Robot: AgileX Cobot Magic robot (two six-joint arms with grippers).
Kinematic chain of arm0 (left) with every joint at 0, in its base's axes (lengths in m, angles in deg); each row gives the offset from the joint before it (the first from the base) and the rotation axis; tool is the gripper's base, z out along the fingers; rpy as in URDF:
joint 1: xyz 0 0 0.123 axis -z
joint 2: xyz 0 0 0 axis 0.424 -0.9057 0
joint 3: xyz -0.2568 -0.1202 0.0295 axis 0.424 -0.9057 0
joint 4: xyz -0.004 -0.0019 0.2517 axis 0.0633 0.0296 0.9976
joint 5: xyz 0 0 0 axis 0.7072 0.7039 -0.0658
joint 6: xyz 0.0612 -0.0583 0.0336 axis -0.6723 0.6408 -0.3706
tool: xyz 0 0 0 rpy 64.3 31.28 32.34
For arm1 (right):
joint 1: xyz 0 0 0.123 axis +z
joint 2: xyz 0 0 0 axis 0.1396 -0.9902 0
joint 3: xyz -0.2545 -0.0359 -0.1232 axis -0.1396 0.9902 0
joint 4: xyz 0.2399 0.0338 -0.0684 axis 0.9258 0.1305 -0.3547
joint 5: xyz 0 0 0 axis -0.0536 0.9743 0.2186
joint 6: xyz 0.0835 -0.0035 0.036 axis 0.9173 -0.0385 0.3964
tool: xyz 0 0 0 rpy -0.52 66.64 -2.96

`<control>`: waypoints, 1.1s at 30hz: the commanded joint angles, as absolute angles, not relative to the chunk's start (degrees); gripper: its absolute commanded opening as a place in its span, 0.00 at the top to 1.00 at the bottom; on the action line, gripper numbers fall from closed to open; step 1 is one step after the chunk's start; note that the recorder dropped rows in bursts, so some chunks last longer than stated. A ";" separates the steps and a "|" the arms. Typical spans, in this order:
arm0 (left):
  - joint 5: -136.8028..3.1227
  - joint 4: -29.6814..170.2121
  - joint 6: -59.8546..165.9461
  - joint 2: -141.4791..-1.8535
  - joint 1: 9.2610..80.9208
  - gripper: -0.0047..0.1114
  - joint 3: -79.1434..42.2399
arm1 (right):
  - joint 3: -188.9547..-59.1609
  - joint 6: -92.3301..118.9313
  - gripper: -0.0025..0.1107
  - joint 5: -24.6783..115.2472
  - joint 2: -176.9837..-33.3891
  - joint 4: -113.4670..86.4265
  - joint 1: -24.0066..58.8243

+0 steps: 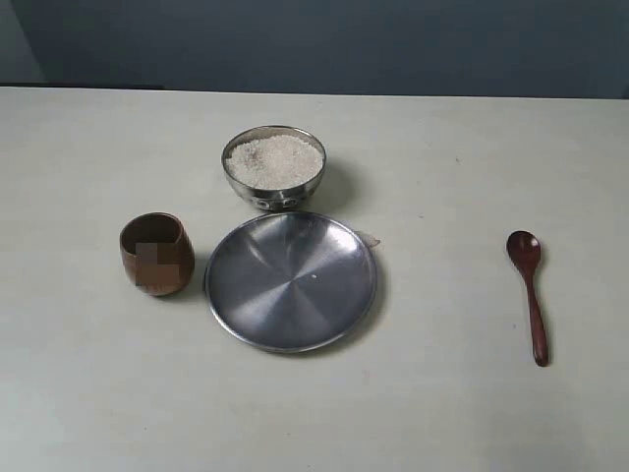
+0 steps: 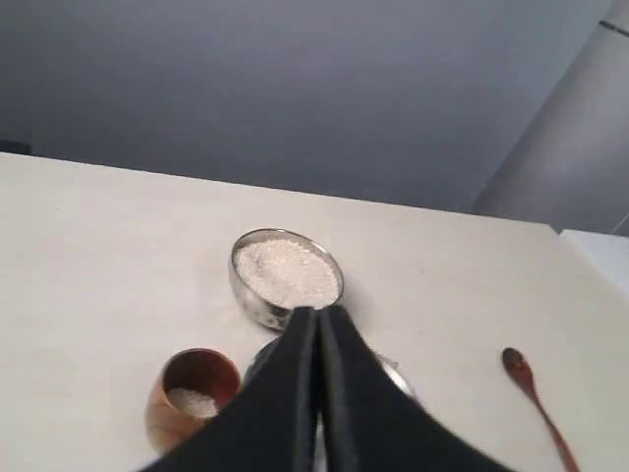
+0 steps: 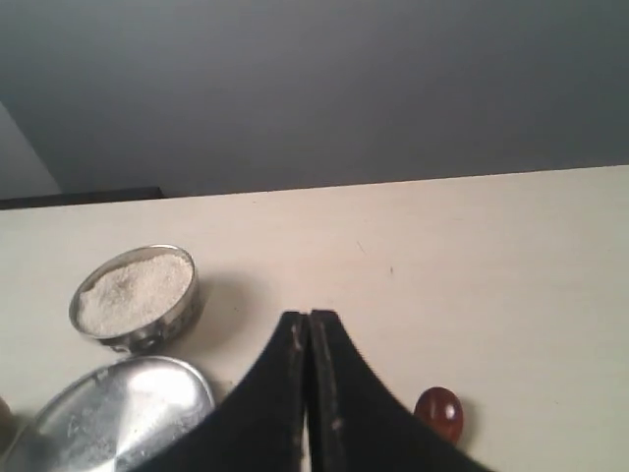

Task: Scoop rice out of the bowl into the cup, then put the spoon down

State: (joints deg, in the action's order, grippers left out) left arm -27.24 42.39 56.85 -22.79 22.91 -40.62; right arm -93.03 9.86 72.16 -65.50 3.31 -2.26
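Both clenched on nothing: left gripper [image 2: 319, 311], right gripper [image 3: 309, 316]. Spoon [image 1: 532, 295] lies three o'clock of the plate [image 1: 290, 285], bowl [image 1: 276, 197] at twelve.

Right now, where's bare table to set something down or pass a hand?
Widest bare patch: between plate and spoon. Also bare: the table along the exterior view's bottom, below cup and plate, and left of cup. Crowded: bowl, plate, cup; no visible gap bowl to plate, slim one cup to plate.

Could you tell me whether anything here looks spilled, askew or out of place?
Only a small pale scrap on the table beside the plate's rim, too small to identify. The bowl and cup stand upright.
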 commanded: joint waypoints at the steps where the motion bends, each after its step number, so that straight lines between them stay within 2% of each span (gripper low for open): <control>1: -23.27 50.62 56.59 -29.51 22.78 0.96 -35.96 | -94.87 8.37 0.98 75.67 -68.09 0.54 -0.71; 10: -23.41 65.64 59.47 -40.57 22.78 0.96 -34.58 | -100.13 6.57 0.98 83.96 -82.24 0.12 -0.57; 21: -29.14 65.48 60.07 -47.36 22.78 0.96 -35.87 | -102.96 6.57 0.98 86.16 -102.25 0.93 -0.57; 33: -29.71 64.91 60.07 -47.85 22.78 0.96 -37.45 | -102.96 8.24 0.98 87.16 -115.46 -0.47 -0.57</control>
